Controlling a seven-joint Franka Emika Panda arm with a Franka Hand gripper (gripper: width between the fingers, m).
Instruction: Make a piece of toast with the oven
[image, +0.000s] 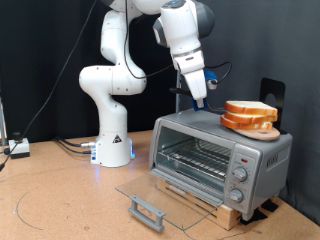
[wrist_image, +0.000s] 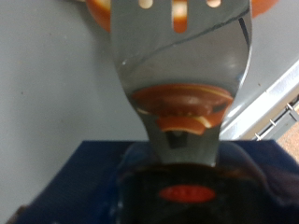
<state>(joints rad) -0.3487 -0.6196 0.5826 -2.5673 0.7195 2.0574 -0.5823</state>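
1. Exterior view: a boxy silver countertop toaster oven (image: 220, 155) is seen on a wooden board, its glass drop-down door (image: 150, 197) lowered flat, grey handle at the front edge. A wire rack is visible inside; round knobs are set on the panel at the exterior view's right.
2. Exterior view: pale square slices of toast (image: 250, 110) with golden-tan crust are stacked on a round wooden plate (image: 256, 128) on the oven's roof.
3. Exterior view: the white arm's gripper (image: 199, 101) is held above the roof, near the toast, on the exterior view's left of it. A grey slotted spatula is held between the fingers; how far open they are cannot be told.
4. Wrist view: the blurred grey blade of the held slotted spatula takes up the upper middle of the frame over a pale surface; finger spacing cannot be judged.
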